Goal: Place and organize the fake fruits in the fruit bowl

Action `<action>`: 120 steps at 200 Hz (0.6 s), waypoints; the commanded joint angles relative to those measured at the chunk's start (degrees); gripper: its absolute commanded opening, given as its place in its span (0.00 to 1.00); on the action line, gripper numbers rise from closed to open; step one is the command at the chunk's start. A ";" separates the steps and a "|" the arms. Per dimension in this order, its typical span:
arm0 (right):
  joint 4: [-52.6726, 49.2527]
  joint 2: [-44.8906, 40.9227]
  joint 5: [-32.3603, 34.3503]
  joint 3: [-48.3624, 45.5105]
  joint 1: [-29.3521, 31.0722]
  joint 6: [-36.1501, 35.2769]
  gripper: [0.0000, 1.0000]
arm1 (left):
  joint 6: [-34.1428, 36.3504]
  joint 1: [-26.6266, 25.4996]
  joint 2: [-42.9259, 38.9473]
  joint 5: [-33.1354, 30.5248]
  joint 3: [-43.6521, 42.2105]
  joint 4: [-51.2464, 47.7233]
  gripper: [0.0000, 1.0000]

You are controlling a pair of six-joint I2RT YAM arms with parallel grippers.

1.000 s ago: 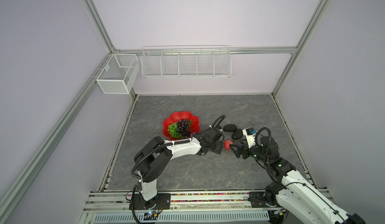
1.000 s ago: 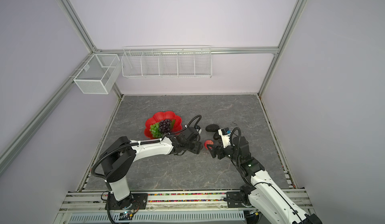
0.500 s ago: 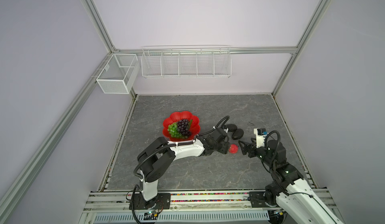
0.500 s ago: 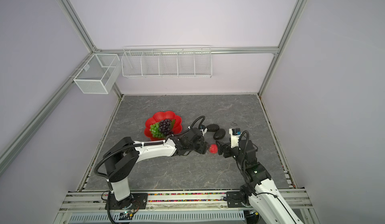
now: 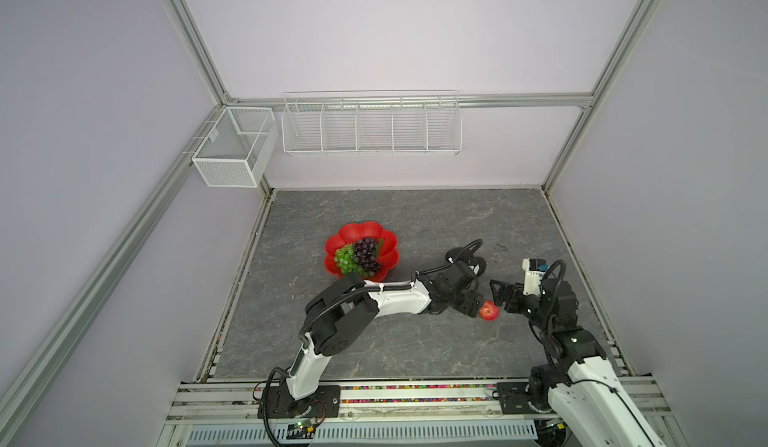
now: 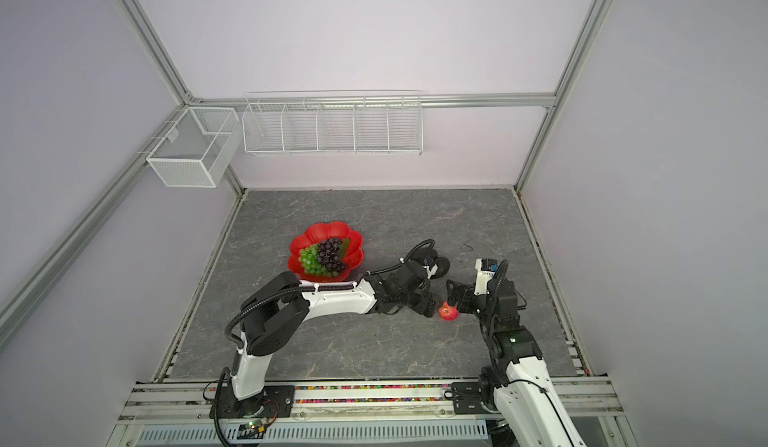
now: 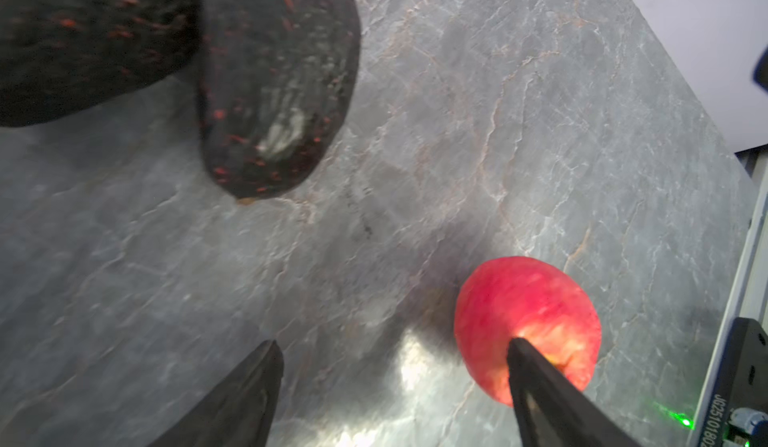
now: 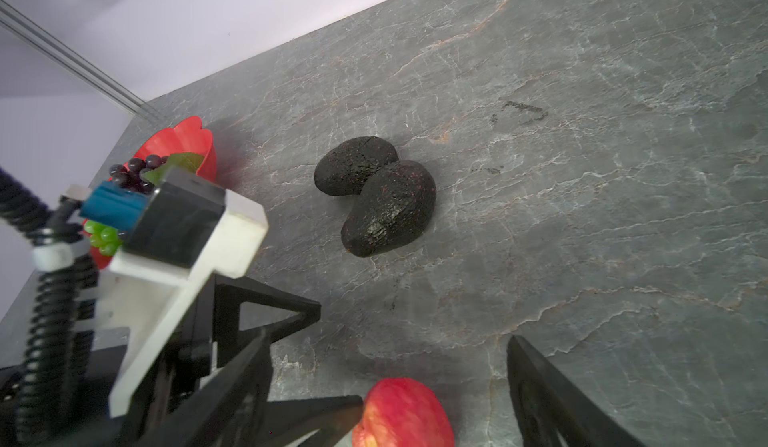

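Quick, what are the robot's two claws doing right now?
Left gripper: open, holding nothing; one fingertip by the small round red apple.
Right gripper: open, holding nothing.

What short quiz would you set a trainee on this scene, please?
1. True or false: the red apple lies in the fruit bowl.
2. How many avocados lie on the table?
3. What is in the bowl? A: the green grape bunch and the purple grape bunch; B: the avocados; C: the apple.
Key: 1 false; 2 two, touching each other; 3 A.
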 commanded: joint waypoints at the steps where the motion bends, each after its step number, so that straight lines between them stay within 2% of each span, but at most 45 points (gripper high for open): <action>1: -0.43 -1.51 0.31 -0.66 -0.36 0.49 0.89 | -0.01 -2.03 -1.21 -3.31 1.08 -0.35 0.85; 19: -3.03 -2.01 4.31 -1.19 -0.81 3.54 0.89 | -0.84 -2.99 -3.35 -6.89 -0.61 0.47 0.85; 34: -5.96 -0.89 4.32 -0.79 -1.68 7.11 0.89 | -2.14 -3.00 -5.30 -11.52 -2.45 0.41 0.85; 52: -8.80 3.75 0.89 0.53 -1.67 12.72 0.89 | -4.30 -2.91 -9.31 -18.60 -4.69 -3.02 0.85; 67: -11.99 7.82 -2.90 2.30 -1.38 13.88 0.89 | -2.83 -2.91 -13.70 -21.47 -7.32 -4.65 0.85; 88: -12.92 5.68 -3.61 1.21 0.64 14.38 0.91 | -0.42 -2.51 -19.00 -19.58 -10.79 -6.46 0.86; 112: -21.68 3.15 3.50 2.71 4.89 13.55 0.91 | -0.29 -2.10 -24.90 -16.77 -14.03 -9.91 0.87; 120: -21.26 2.77 3.56 1.98 6.47 14.56 0.91 | -0.20 -2.00 -27.73 -15.30 -16.29 -9.11 0.88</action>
